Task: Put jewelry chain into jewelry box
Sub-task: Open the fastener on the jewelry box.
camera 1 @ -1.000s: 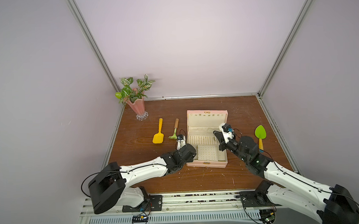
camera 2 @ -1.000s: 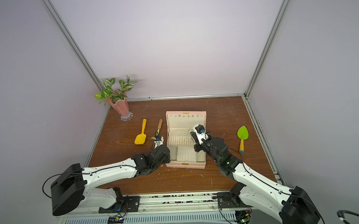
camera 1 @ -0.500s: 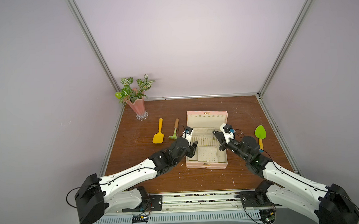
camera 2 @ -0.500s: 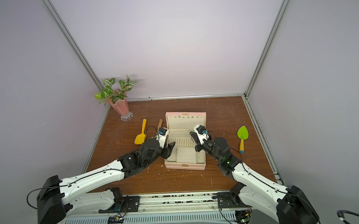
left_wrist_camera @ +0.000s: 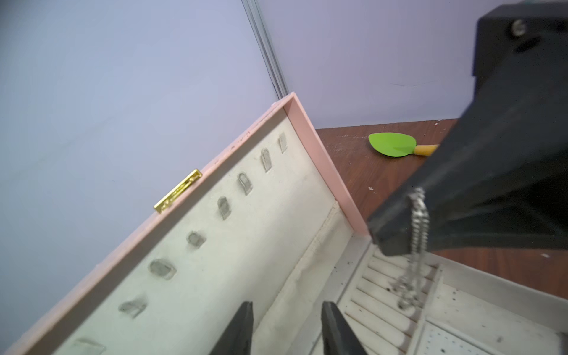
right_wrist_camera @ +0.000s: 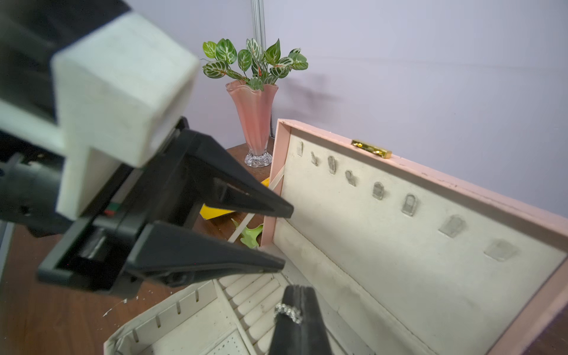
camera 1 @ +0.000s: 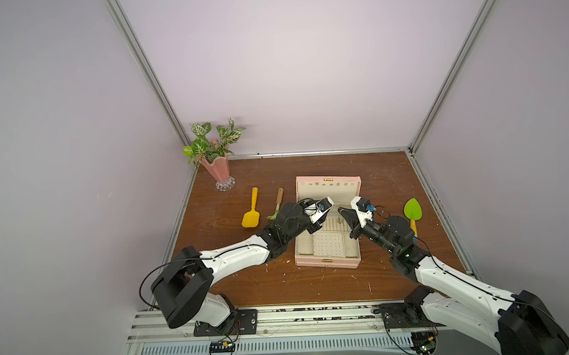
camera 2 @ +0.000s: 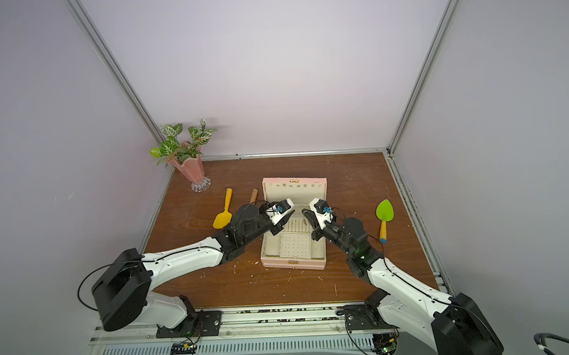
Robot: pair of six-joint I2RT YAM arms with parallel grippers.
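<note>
Jewelry chain [left_wrist_camera: 419,221] hangs from the clenched right gripper [camera 1: 341,211] over the jewelry box [camera 1: 326,265]. At its 9 o'clock, your left gripper [right_wrist_camera: 287,237] stands parted and empty.

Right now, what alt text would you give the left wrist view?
The right pincer, shut on the jewelry chain, dangles it over the slotted compartment of the open pink jewelry box. The left pincer stands open and empty; a green trowel lies on the table beyond.

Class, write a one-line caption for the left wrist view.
The right gripper dangles the jewelry chain over the slotted rows of the open jewelry box; left gripper open nearby.
</note>
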